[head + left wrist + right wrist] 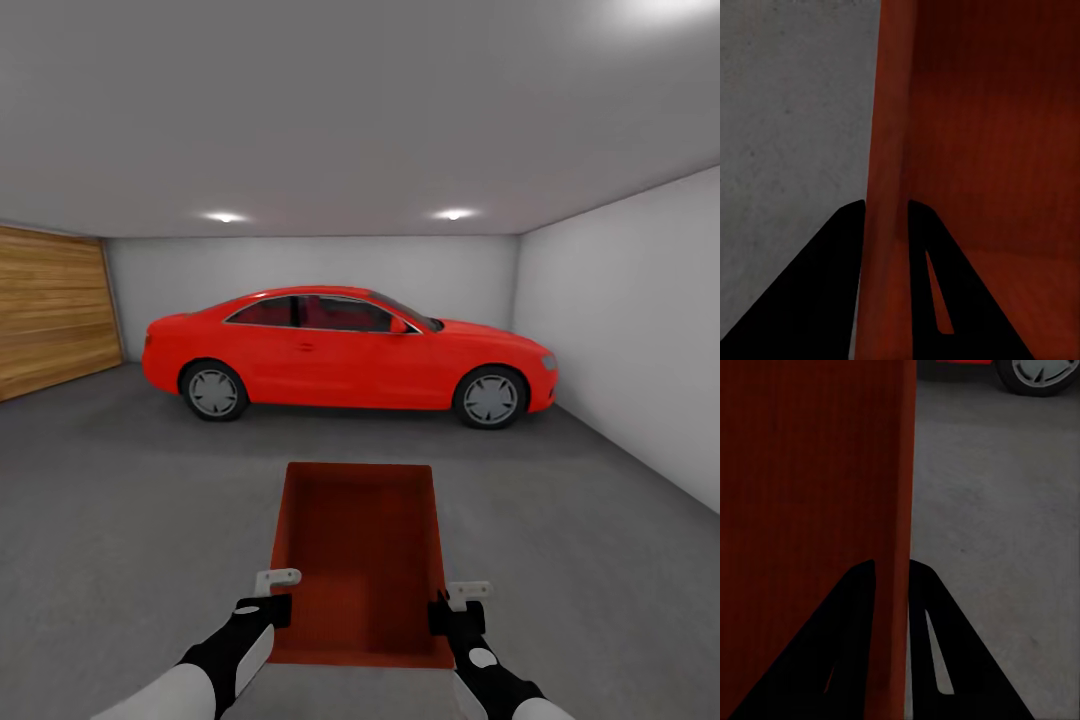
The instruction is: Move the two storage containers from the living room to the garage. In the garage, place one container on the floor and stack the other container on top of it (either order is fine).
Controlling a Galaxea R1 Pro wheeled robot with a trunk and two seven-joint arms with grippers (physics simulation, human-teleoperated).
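Observation:
I am in the garage, holding one red-orange storage container [358, 560] out in front of me above the dark grey concrete floor [120, 500]. My left gripper [274, 596] is shut on its left wall near the close end, and my right gripper [455, 606] is shut on its right wall. In the left wrist view the black fingers [832, 285] straddle the container's wall [889, 150]. The right wrist view shows the same pinch on the other wall [900, 472], with one finger [937, 637] outside it. The box is open-topped and empty.
A red car [345, 350] is parked side-on across the far part of the garage; its wheel [1039, 375] shows in the right wrist view. A wood-panelled door [50, 310] is on the left wall, a white wall [640, 330] on the right.

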